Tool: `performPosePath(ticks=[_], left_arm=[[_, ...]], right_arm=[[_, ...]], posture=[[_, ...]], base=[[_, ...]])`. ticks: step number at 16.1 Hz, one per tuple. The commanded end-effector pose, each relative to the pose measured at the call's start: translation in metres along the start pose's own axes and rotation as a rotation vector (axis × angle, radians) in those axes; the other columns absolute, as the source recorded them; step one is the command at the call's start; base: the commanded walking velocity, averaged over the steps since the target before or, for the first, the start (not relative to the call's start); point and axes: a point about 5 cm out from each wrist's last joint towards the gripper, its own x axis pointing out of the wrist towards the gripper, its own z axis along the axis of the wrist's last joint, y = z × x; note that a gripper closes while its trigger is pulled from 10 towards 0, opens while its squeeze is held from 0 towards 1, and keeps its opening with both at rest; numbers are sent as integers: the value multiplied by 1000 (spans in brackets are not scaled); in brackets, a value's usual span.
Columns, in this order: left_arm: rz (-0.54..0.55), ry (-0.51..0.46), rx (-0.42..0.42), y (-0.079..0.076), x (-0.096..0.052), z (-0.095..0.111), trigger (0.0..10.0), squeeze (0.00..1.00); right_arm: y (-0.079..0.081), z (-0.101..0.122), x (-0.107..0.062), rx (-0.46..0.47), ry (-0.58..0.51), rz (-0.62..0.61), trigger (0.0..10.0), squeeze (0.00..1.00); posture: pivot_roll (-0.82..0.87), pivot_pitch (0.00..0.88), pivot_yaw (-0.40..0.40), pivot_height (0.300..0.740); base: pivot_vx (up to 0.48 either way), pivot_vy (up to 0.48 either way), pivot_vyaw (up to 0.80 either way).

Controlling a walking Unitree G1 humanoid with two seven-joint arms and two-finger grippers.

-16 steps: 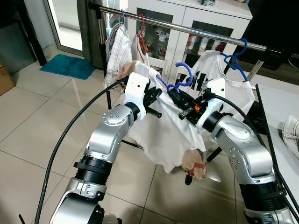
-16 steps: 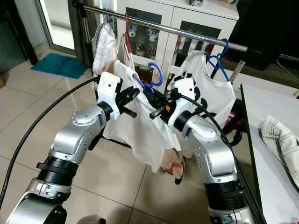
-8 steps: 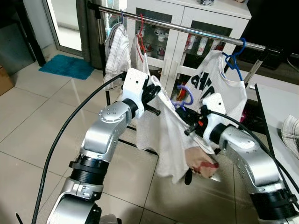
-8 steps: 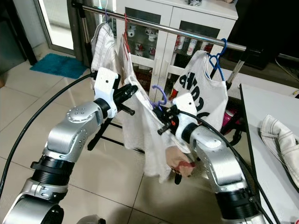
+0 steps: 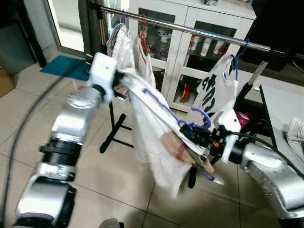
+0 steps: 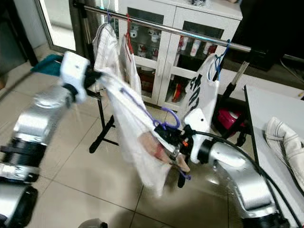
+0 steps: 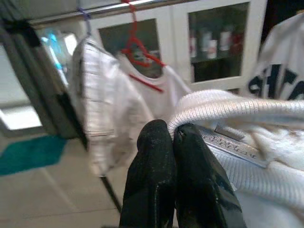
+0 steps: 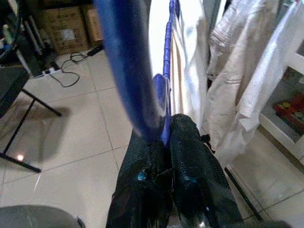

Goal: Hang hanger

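The right gripper (image 5: pixel 190 135) is clamping its fingers on the purple hanger (image 5: pixel 176 118) carrying a white shirt (image 5: pixel 152 137), below the metal rail (image 5: pixel 190 29), while the left gripper (image 7: pixel 173 137) is pinching the shirt's ribbed collar (image 7: pixel 228 107) with fingers closed.

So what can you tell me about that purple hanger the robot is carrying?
The thin purple plastic hanger has a curled hook and carries a white garment. It is tilted, sloping down from the left claw, which pinches the garment's ribbed collar, to the right claw, shut on the hanger. It is not yet on the metal rail.
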Motion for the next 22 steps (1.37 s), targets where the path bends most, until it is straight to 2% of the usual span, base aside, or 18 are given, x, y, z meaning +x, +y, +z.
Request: performPosePath(ticks=[1,2,3,5,7,8,9,10,11,12,14,15,16,18,19,20,21,22], left_arm=[[79,-59,75,21,-3,18,0,0],[21,-82,105,12,-2,23,0,0],[-61,-103,125,-4,0,25,0,0],[-198,-120,127,-42,3,22,0,0],[-289,-126,130,-76,4,18,0,0],[-343,-141,131,-93,4,18,0,0],[-361,-147,129,-100,4,19,0,0],[-390,-163,136,-111,4,22,0,0],[-400,-171,148,-115,5,24,0,0],[-402,-174,157,-115,6,26,0,0],[-384,-159,167,-111,6,23,0,0],[-362,-143,178,-106,7,19,0,0],[-319,-114,195,-96,8,13,0,0],[-275,-87,228,-86,9,8,0,0],[-237,-60,263,-73,9,3,0,0],[-222,-48,275,-66,10,1,0,0],[-159,-22,283,-48,10,-1,0,0],[-50,-6,269,-20,10,0,0,0]], right_arm=[[-7,-9,-10,-14,72,-35,0,0],[-19,-13,-7,-15,119,-150,0,0],[-26,-10,0,13,114,-231,0,0],[-24,2,16,35,71,-251,0,0],[-21,8,29,29,87,-252,0,0],[-18,5,34,-53,161,-237,0,0],[-17,1,36,-121,216,-218,0,0],[-9,-15,38,-255,369,-122,0,0],[-5,-23,38,-279,436,-81,0,0],[0,-29,37,-268,489,-38,0,0],[-4,-31,35,-254,502,-82,0,0],[-7,-28,33,-239,477,-110,0,0],[-10,-21,30,-208,405,-119,0,0],[-11,-16,25,-169,354,-103,0,0],[-11,-13,16,-148,327,-67,0,0],[-11,-11,11,-150,313,-38,0,0],[-10,-4,-1,-164,254,32,0,0],[-7,3,-18,-146,208,127,0,0]], posture=[[-4,0,-58,740],[-1,0,-60,740],[-1,0,-61,740],[0,0,-63,740],[1,0,-70,740],[1,0,-70,740],[1,0,-72,740],[2,0,-75,740],[2,0,-76,740],[5,0,-78,740],[6,0,-78,740],[5,0,-75,740],[5,0,-75,740],[4,0,-73,740],[2,0,-70,740],[-3,0,-63,740],[-4,0,-60,740],[-5,0,-58,740]], base=[[0,0,0],[0,0,0],[0,0,0],[0,0,0],[0,0,0],[0,0,0],[0,0,0],[0,0,0],[0,0,0],[0,0,0],[0,0,0],[0,0,0],[0,0,0],[0,0,0],[0,0,0],[0,0,0],[0,0,0],[0,0,0]])
